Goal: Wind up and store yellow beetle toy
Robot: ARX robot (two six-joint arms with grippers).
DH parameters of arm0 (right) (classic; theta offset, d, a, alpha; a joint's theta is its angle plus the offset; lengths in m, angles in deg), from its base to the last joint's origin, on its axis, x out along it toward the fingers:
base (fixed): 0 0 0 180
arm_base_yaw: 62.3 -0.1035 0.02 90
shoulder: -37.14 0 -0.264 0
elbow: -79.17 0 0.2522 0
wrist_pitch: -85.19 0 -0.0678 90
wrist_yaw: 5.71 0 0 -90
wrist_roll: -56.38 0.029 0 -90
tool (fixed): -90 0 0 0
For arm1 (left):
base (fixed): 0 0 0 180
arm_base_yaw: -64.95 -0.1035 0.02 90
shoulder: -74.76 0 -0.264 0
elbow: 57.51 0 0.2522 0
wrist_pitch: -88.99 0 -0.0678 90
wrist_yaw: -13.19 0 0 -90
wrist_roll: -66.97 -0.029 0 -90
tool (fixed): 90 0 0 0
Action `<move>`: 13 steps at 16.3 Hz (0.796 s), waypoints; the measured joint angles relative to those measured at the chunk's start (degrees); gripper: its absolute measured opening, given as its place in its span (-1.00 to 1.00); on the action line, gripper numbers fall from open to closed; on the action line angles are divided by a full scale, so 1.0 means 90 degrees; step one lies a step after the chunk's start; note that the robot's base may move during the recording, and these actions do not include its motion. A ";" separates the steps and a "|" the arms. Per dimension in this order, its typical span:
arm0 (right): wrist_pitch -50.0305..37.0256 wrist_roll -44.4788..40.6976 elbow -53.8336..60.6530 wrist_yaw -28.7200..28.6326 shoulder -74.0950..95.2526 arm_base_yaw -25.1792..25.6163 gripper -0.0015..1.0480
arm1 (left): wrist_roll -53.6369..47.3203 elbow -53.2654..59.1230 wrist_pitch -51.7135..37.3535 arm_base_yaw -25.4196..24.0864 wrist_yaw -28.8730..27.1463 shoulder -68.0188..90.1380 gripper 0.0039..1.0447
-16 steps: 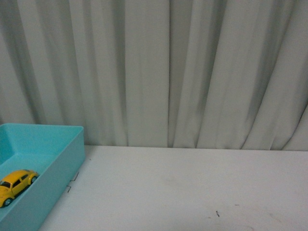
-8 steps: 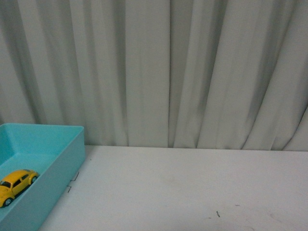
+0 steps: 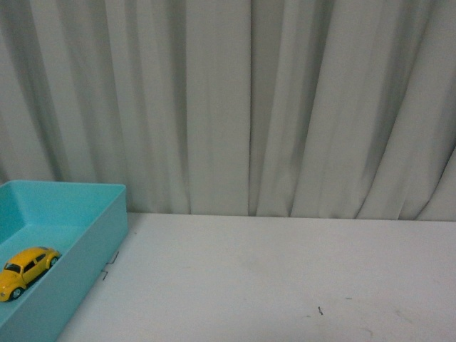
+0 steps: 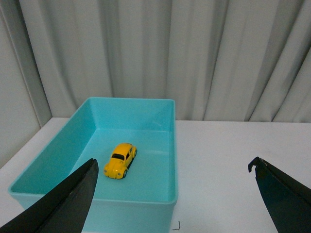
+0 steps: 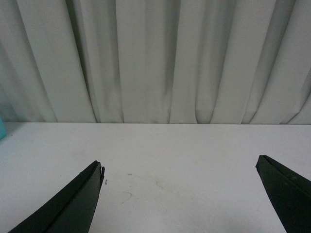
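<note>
1. Overhead to rear, pale pleated curtain fills the background in every view; hangs down to the far edge of the counter.
2. White counter spreads across the front view; a few small dark specks on it toward the right.
3. Turquoise bin sits on the counter at the far left of the front view; open-topped, rectangular.
4. Left hand hangs above the near end of the bin; fingers spread wide, nothing between them; right hand over bare counter, likewise spread and holding nothing.
5. Yellow beetle toy rests on its wheels on the bin floor, clear of the walls; untouched by either hand.
</note>
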 joint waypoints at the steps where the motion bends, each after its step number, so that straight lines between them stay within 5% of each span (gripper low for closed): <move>1: 0.0000 0.0000 0.0000 0.0002 0.0000 0.0000 0.87 | 0.0000 0.0000 0.0000 0.0000 0.0000 0.0000 0.88; 13: -0.0015 0.0000 0.0000 0.0000 -0.0002 0.0000 0.87 | 0.0000 0.0000 -0.0019 0.0000 0.0000 0.0000 0.88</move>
